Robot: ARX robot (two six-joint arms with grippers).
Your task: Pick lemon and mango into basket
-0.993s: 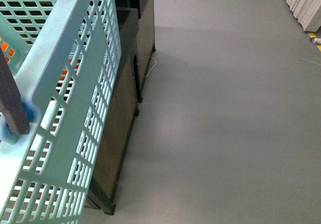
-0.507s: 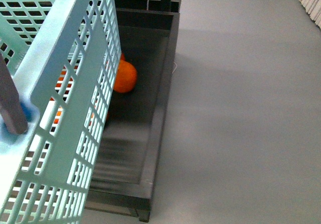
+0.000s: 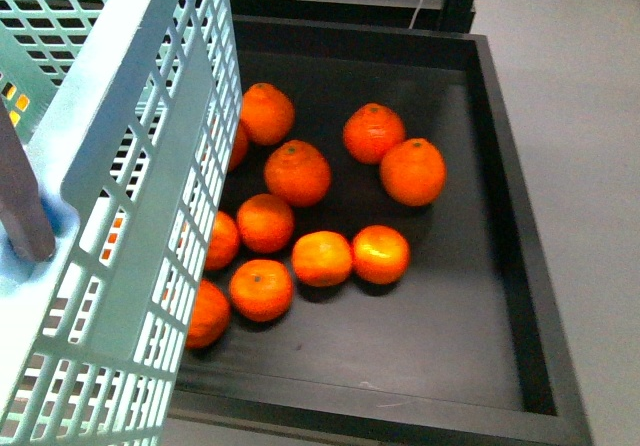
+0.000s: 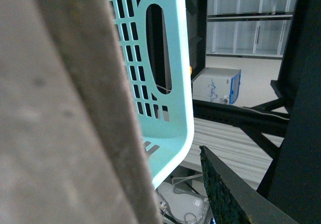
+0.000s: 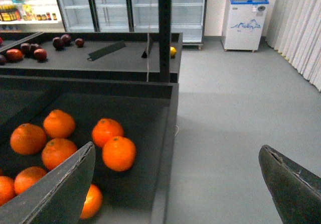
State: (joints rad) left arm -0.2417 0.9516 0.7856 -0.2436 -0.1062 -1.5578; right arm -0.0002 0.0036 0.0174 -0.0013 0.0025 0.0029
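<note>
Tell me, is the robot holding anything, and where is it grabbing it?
The left gripper seems to hold the basket by its brown handle. The right gripper is open, holding nothing.

The basket (image 3: 150, 156) is smooth pale blue-green plastic with a soft sheen, and its handle (image 3: 22, 206) is a dull, matt brown. The black bin (image 3: 500, 266) has a matt, even finish, while the oranges (image 3: 297, 173) in it have glossy, finely dimpled skin. The grey floor (image 3: 570, 116) looks smooth and matt. My left pad (image 4: 220, 194) is black and coarse-grained; my right fingers (image 5: 62, 186) are dark, matt and lightly scuffed along the edges. The fridge doors (image 5: 113, 3) are shiny glass, and the curtain (image 5: 301, 33) is pale pleated cloth
</note>
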